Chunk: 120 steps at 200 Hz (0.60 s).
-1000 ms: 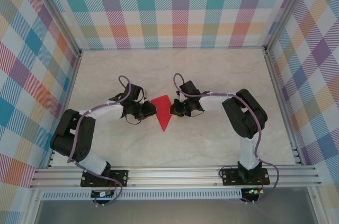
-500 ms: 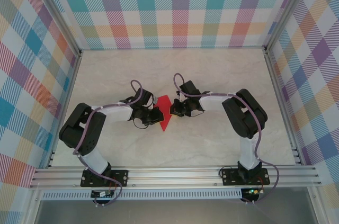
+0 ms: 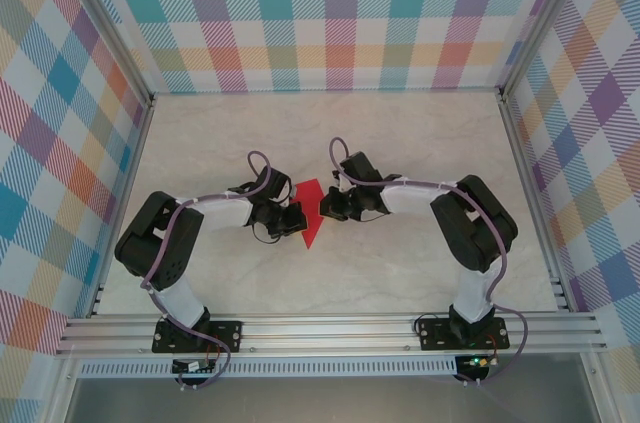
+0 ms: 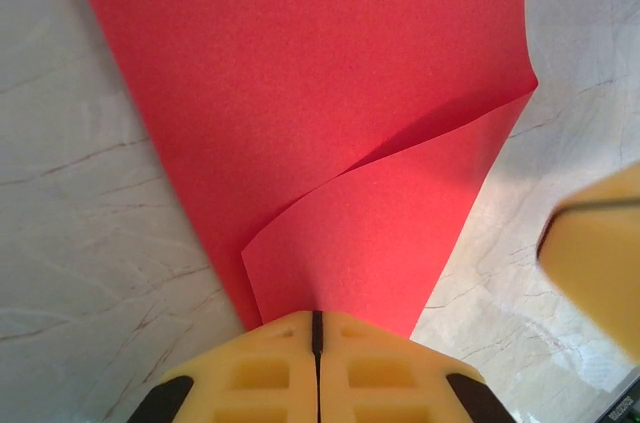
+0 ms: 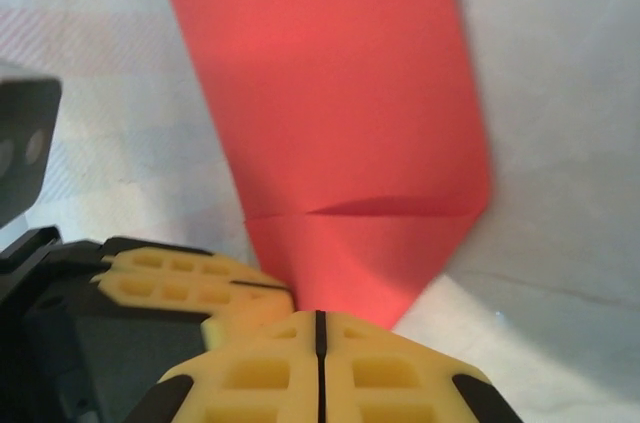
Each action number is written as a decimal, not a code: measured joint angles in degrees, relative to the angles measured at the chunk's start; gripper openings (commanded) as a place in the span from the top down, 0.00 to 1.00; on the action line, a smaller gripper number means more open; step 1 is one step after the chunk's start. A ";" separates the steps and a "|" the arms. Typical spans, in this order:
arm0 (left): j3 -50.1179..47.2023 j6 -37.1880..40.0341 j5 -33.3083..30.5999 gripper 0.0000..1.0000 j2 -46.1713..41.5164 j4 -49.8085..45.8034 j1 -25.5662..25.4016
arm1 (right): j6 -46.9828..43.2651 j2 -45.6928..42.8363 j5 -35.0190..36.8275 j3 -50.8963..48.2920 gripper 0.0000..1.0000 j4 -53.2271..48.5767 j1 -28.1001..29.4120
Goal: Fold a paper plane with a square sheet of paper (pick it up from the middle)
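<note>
paper folding looks to be partway through, from where i stand. the sheet of paper (image 3: 313,228) lies in the middle of the surface (image 3: 400,143), between the two arms. it is no flat square any more: from above it reads as a wedge, broad at the far end and tapering to a point toward the arm bases.

the left gripper (image 3: 297,219) sits at the paper's left edge with its jaws clenched. from its own wrist camera a loose flap curls up off the layer below and runs right into the closed fingertips, so i take it to be grasping that flap. the right gripper (image 3: 326,208) is at the opposite edge, also clenched tight. its wrist camera shows a corner of the paper reaching its fingertips, with a short crease running across the paper just beyond them. whether it pinches that corner or only presses it down i cannot tell.

as a judgement, the early diagonal folds are in and the nose is formed. the lifted flap is not yet laid flat or creased. what seems to be left is flattening it, then the centre crease and the wings. the shape is too broad and slack to count as a narrow dart.
</note>
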 measured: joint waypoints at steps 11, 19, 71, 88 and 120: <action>0.00 0.00 0.00 0.96 0.00 -0.02 0.00 | 0.63 0.00 -0.15 -0.33 0.94 0.57 1.11; 0.02 0.00 0.00 0.97 0.00 -0.02 0.00 | 0.94 0.02 -0.33 -0.61 0.94 0.66 1.86; 0.04 0.22 0.02 0.98 -0.02 -0.07 0.00 | 2.54 3.45 -0.57 -0.70 0.96 1.51 3.78; 0.07 0.39 0.02 0.98 -0.04 -0.07 0.00 | 2.64 3.98 -0.55 -0.57 0.97 1.55 3.78; 0.07 0.37 -0.09 0.95 -0.98 -0.35 0.00 | 4.04 4.09 -0.28 -0.52 0.97 1.66 3.78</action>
